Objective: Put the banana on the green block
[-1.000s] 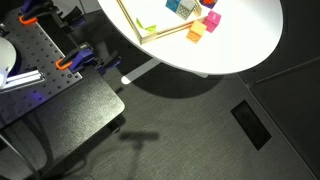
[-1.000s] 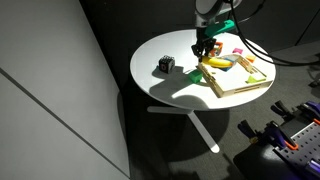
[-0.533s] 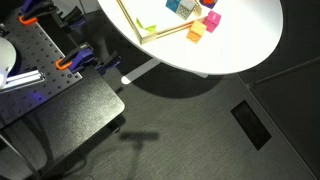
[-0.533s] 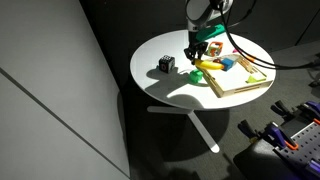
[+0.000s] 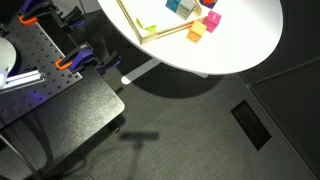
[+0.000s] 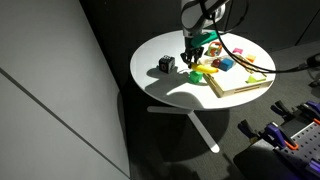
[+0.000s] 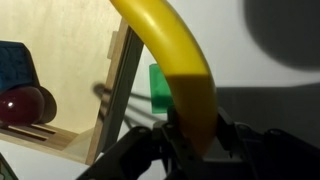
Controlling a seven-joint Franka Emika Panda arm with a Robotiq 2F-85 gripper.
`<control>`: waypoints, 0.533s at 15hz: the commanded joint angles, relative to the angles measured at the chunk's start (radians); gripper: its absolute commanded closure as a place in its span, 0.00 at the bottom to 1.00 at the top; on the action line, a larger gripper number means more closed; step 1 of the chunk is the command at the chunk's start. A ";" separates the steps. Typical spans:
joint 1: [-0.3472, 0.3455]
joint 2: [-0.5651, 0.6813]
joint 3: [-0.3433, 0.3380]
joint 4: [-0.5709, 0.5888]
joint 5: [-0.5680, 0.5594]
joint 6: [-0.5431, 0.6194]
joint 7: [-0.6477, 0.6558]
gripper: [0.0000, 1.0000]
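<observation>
Banana (image 7: 178, 60) sits clamped in my pincer (image 7: 192, 138): the two dark fingers are pressed against its lower end, and the yellow curve runs up and away to the left across the wrist view. Just behind it, on the white table (image 7: 250, 75), is the green block (image 7: 157, 88). The banana covers the block's right side, and I cannot tell whether the two touch or whether the fruit hangs a little above it. The block lies just beside the rim of the wooden tray (image 7: 70, 70), outside it. Inside the tray, at the far left, a blue cube (image 7: 15, 62) stands with a dark red ball (image 7: 25, 105) right under it.

In an exterior view my pincer (image 6: 193, 55) points straight down over the round table (image 6: 160, 85), near the tray's (image 6: 240, 88) corner, with the green block (image 6: 197, 76) directly beneath it. A small dark thing (image 6: 166, 65) rests on the tabletop, apart from the tray. In an exterior view only the table's edge (image 5: 240, 40) shows, with a blue cube (image 5: 183, 7), a pink one (image 5: 212, 18) and a yellow one (image 5: 196, 35). My arm is out of that picture.
</observation>
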 commanded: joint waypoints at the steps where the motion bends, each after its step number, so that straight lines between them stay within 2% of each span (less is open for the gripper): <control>1: 0.007 0.039 -0.012 0.050 -0.011 -0.011 0.028 0.85; 4: 0.006 0.053 -0.014 0.056 -0.009 -0.015 0.026 0.85; 5: 0.007 0.056 -0.015 0.058 -0.009 -0.016 0.025 0.50; 6: 0.007 0.057 -0.014 0.058 -0.008 -0.016 0.024 0.34; 8: 0.007 0.058 -0.013 0.060 -0.008 -0.018 0.022 0.19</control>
